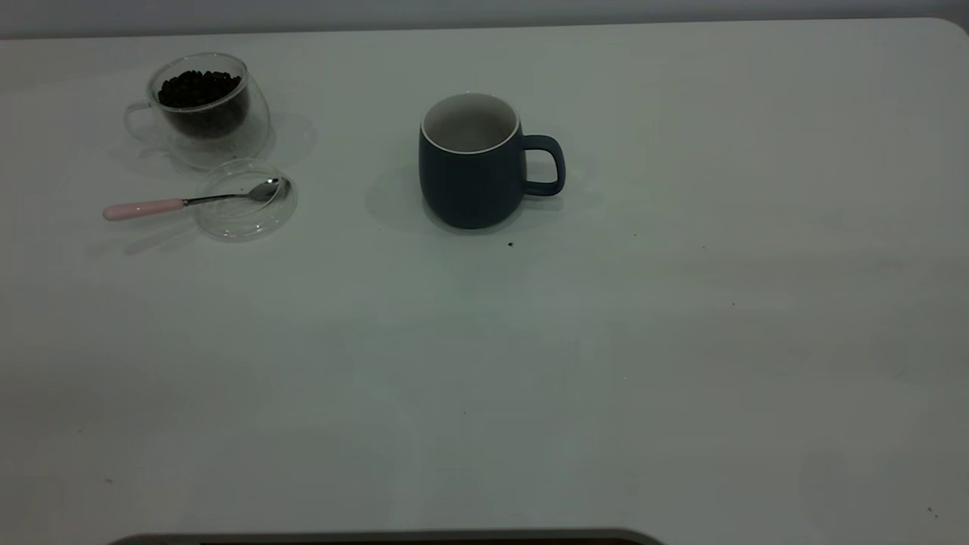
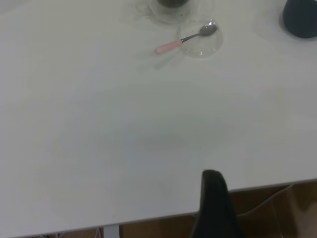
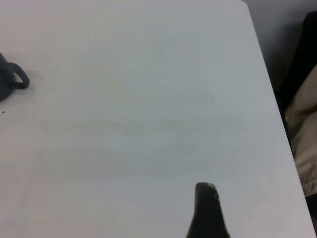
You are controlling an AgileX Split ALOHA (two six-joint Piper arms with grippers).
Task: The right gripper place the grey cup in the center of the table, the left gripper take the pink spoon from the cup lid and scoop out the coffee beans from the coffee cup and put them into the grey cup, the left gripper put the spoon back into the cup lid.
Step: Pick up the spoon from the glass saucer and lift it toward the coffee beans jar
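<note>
the grey cup [image 1: 471, 165] stands upright about midway between the left and right edges of the table [image 1: 681, 341], toward its far edge, handle pointing to the right edge, and its white inside looks bare. the coffee cup [image 1: 203, 106] sits near the far left corner, upright, with the coffee beans [image 1: 198, 88] heaped inside it. just in front of it, touching or nearly so, lies the cup lid [image 1: 246, 201], flat on the table. the pink spoon [image 1: 182, 202] rests across the lid, its metal bowl inside the lid and its pink handle sticking out over the lid's rim toward the left edge.

the left gripper [image 2: 214, 206] is over the near edge of the table, well apart from the spoon and lid; only one dark finger shows in its wrist view, so whether it is spread or closed is hard to tell, though it holds nothing that can be seen. the right gripper [image 3: 207, 210] is above the bare right part of the table, well apart from the grey cup, again with one finger showing and its state unclear.
</note>
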